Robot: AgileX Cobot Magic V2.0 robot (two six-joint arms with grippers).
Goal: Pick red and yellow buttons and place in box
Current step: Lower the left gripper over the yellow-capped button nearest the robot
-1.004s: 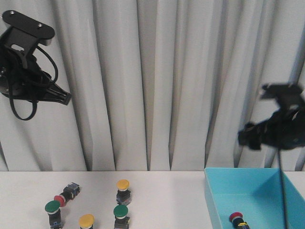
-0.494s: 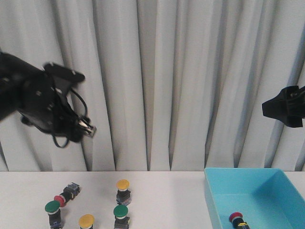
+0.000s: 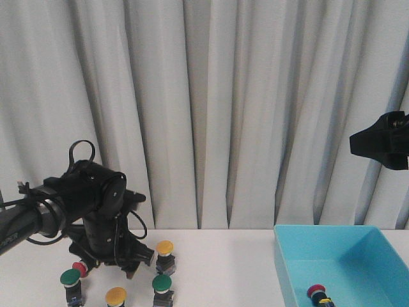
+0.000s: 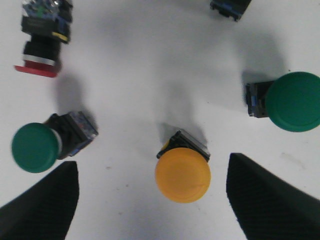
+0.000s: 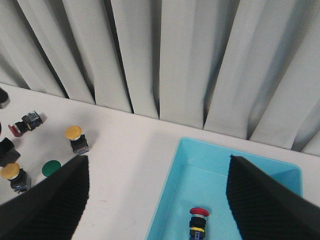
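Hovering low over the near-left part of the white table (image 3: 217,256), the left gripper (image 4: 152,200) is spread wide and holding nothing. Its two dark, textured fingers (image 4: 45,210) flank a yellow button (image 4: 182,174) that stands between them, untouched.

To take this button well, the arm should probably drop straight down and close on the squarish black body under the cap. The domed cap looks smooth and may slip. Two green-capped switches sit close by, one (image 4: 35,146) to each side (image 4: 292,101), so the fingers should come down clear of them.

Each button is a small push switch with a round mushroom cap on a dark blocky body. The caps look like matte plastic. A little farther on the left, a red button (image 4: 40,50) lies on its side, its cap pointing toward the near edge. Farther back and nearer the middle, a second yellow button (image 3: 165,254) stands upright.

On the right side of the table sits the box (image 3: 294,275), a turquoise plastic bin with smooth, sloping walls. One red-capped button (image 5: 198,221) lies on its floor.

The right gripper (image 5: 155,200) hangs high above the box, well away from the table. Its fingers are apart and it carries nothing.

Behind everything hangs a pale grey curtain (image 3: 255,109) in soft vertical folds.
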